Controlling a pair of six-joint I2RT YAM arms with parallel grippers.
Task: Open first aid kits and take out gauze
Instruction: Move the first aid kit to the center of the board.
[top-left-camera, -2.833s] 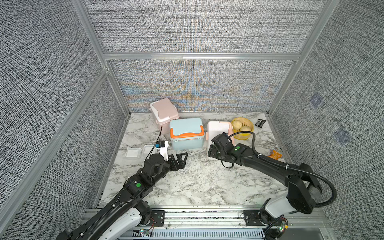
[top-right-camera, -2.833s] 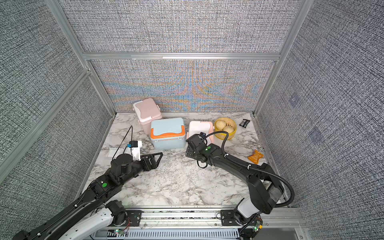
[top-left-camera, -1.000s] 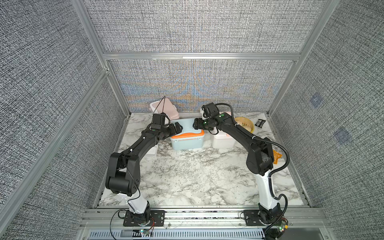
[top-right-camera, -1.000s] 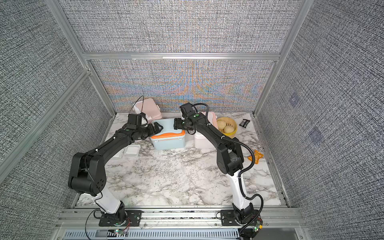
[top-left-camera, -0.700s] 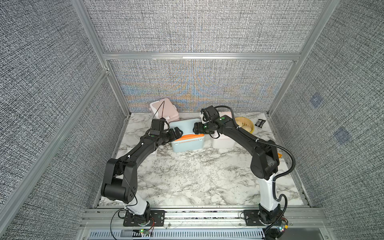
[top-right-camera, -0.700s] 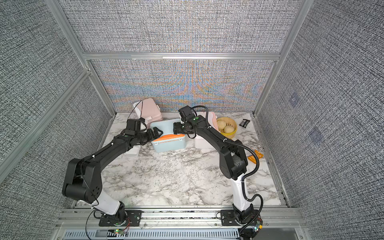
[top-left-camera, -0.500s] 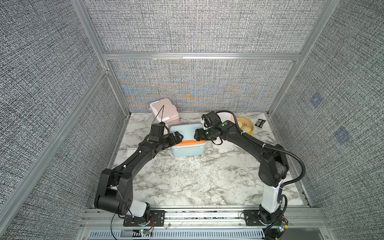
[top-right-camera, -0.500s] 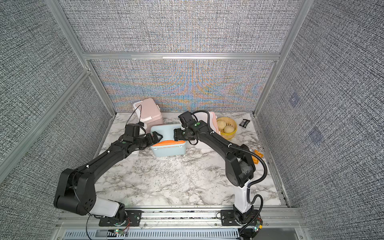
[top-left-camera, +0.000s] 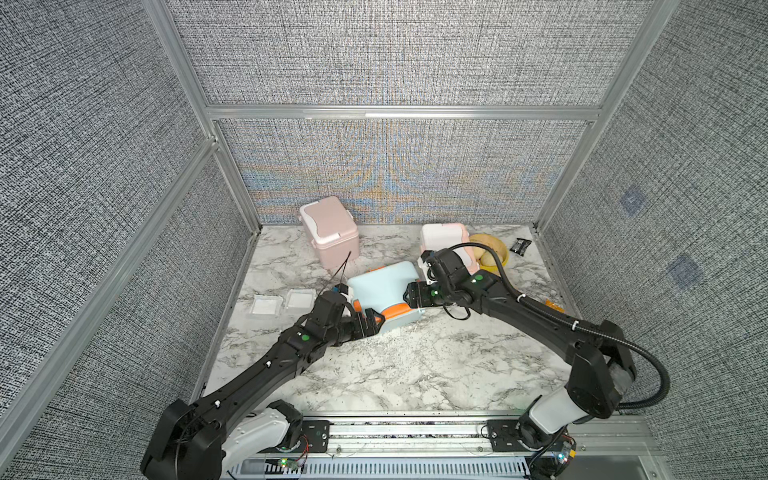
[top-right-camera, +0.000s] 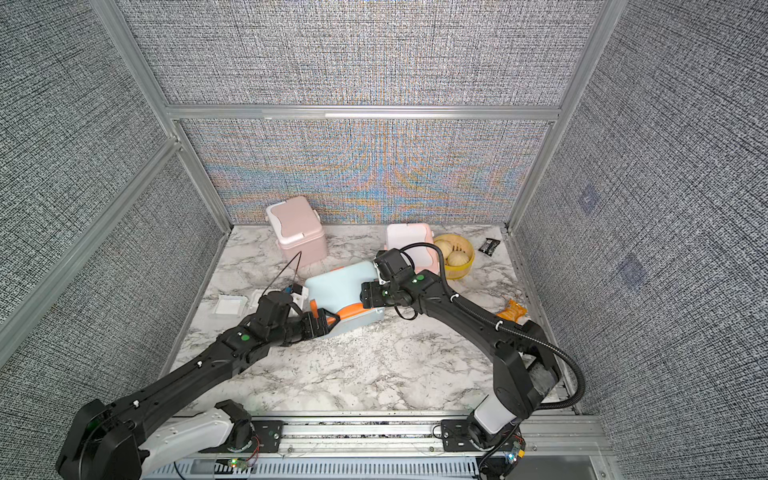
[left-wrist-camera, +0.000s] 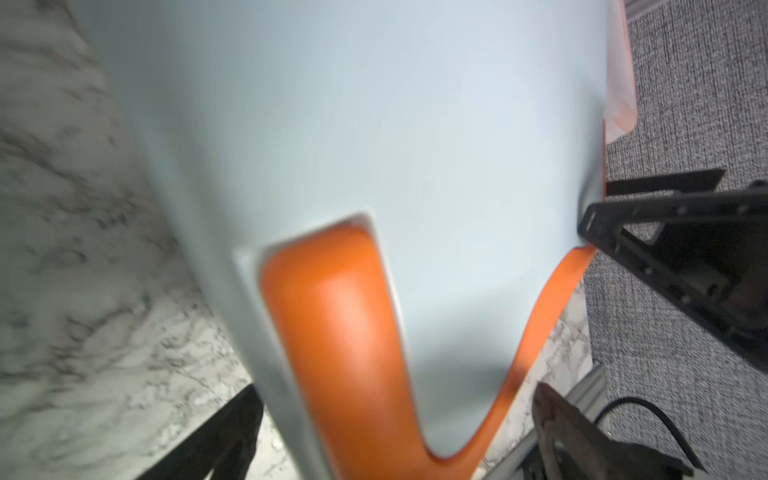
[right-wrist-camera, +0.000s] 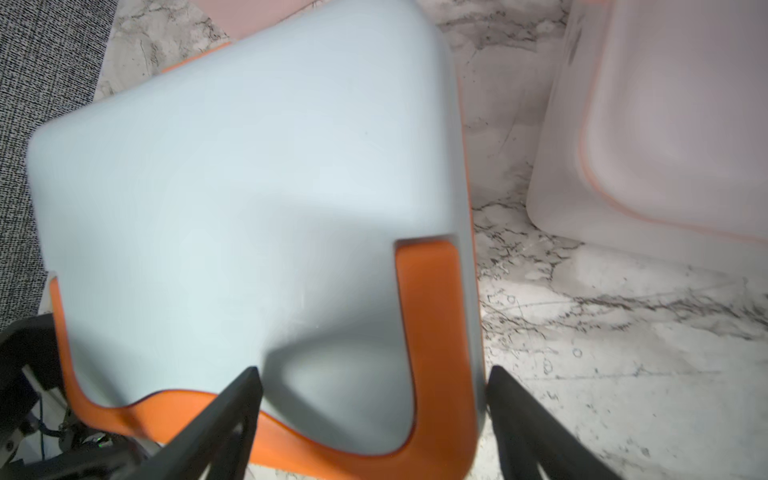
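- Light blue first aid kit (top-left-camera: 380, 286): a few seconds ago it stood in the back row between the other two. Now it sits out near the middle of the desk (top-left-camera: 415, 374), turned askew. Its lid looks shut.
- Both arms brought it?
- Seems so. The left hand (top-left-camera: 370, 325) is at its front corner, fingers spread wide either side of the orange handle (left-wrist-camera: 332, 332), released rather than clamped. The right hand (top-left-camera: 412, 298) straddles the opposite corner, one finger over the lid and the other just beside the side wall. It is spread too, with no pinch that I can see.
- What does that buy us?
- Room, I'd judge. Out here the lid can swing without hitting the pink kit (top-left-camera: 328, 226) or the white kit (top-left-camera: 442, 237), both near the back wall.
- And gauze?
- Two gauze pads (top-left-camera: 264, 306) lie side by side at the desk's edge on the left arm's side, well apart from both hands. This kit is not yet opened. Unlatching probably comes next, one hand bracing and one lifting.
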